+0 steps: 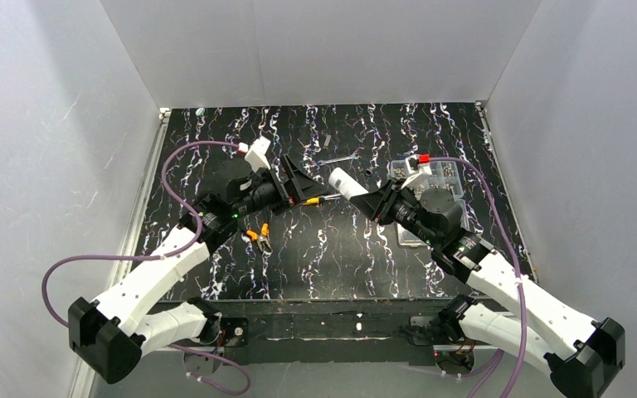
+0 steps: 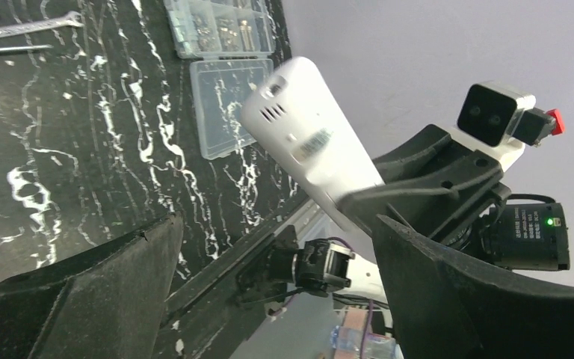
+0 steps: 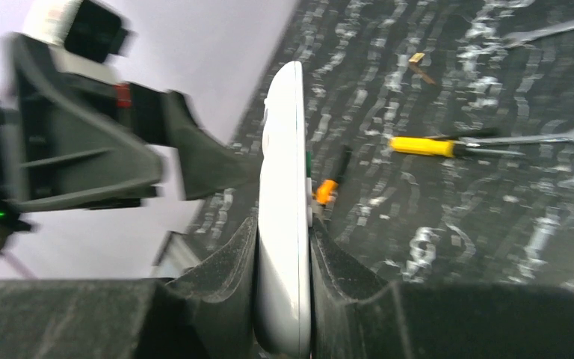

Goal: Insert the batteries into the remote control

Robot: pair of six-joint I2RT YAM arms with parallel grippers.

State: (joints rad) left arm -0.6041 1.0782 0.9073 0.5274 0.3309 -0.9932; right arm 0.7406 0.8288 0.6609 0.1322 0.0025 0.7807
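My right gripper (image 1: 365,194) is shut on the lower end of the white remote control (image 1: 346,180) and holds it tilted in the air above the table's middle. In the right wrist view the remote (image 3: 284,134) stands edge-on between the two dark pads of my right gripper (image 3: 284,232). My left gripper (image 1: 312,182) is open and empty just left of the remote's free end. In the left wrist view the remote's back (image 2: 306,142) shows beyond my open left gripper (image 2: 276,292). No green batteries show in any view.
A clear plastic compartment box (image 1: 440,178) and its loose lid (image 2: 228,105) lie at the right. A yellow-handled screwdriver (image 3: 426,146), orange-handled pliers (image 1: 257,238) and a wrench (image 1: 337,160) lie on the black marbled table (image 1: 332,257).
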